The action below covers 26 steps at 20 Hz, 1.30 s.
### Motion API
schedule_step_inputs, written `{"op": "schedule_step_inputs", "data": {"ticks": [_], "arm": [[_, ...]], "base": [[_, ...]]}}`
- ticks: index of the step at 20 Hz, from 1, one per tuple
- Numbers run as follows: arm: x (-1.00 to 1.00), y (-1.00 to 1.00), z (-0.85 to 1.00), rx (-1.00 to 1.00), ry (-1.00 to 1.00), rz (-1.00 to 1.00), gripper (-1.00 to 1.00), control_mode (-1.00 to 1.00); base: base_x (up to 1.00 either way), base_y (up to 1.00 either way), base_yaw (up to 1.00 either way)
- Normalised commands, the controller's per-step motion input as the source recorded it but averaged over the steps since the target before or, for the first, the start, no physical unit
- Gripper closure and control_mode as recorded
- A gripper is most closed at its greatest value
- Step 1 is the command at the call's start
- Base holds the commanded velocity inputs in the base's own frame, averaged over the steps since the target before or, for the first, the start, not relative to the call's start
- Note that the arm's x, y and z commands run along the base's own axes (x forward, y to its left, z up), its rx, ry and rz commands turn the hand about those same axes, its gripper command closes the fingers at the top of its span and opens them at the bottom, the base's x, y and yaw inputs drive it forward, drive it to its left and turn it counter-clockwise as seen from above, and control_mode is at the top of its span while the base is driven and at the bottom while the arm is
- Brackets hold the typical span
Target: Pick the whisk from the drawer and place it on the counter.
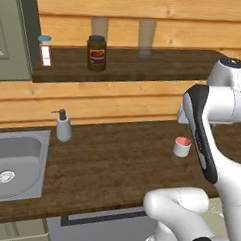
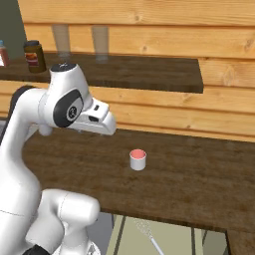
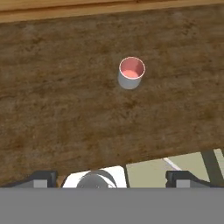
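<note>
- Two dark fingertips (image 3: 43, 179) of the end effector (image 3: 111, 180) are seen at the bottom of the hand view, spread wide apart, with nothing gripped between them.
- Nearest, the open drawer (image 2: 174, 239) is seen below the bench edge; the whisk (image 2: 147, 234) lies inside it, wire head toward the bench.
- Beyond it, the dark wood-grain bench (image 1: 115, 162) carries a small white cup (image 2: 137, 159) with a pink inside, standing upright and well apart from the drawer.
- Toward the left, a steel sink (image 1: 15, 162) is set in the bench, with a soap bottle (image 1: 63, 125) just beside its far corner.
- Farthest, a higher shelf (image 1: 145, 63) holds a dark jar (image 1: 96, 52), a small bottle (image 1: 45, 50) and two clear glasses (image 1: 146, 36).
</note>
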Motion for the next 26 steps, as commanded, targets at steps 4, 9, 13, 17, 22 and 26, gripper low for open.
{"op": "schedule_step_inputs", "data": {"ticks": [4, 9, 13, 17, 22, 26], "arm": [[-0.77, -0.62, 0.00, 0.00, -0.01, -0.21, -1.00, -1.00], [-0.82, -0.66, 0.00, 0.00, 0.00, -0.24, -1.00, -1.00], [-0.80, -0.63, 0.00, 0.00, 0.00, -0.23, -1.00, -1.00], [-0.82, -0.65, -0.02, 0.00, 0.00, -0.25, -1.00, -1.00], [-0.72, -0.52, -0.14, 0.00, 0.00, -0.22, -1.00, -1.00], [-0.17, -0.20, -0.06, 0.08, -0.01, -0.06, -1.00, -1.00]], "base": [[0.00, 0.00, 0.00], [0.00, 0.00, 0.00], [0.00, 0.00, 0.00], [0.00, 0.00, 0.00], [0.00, 0.00, 0.00], [0.00, 0.00, 0.00]]}}
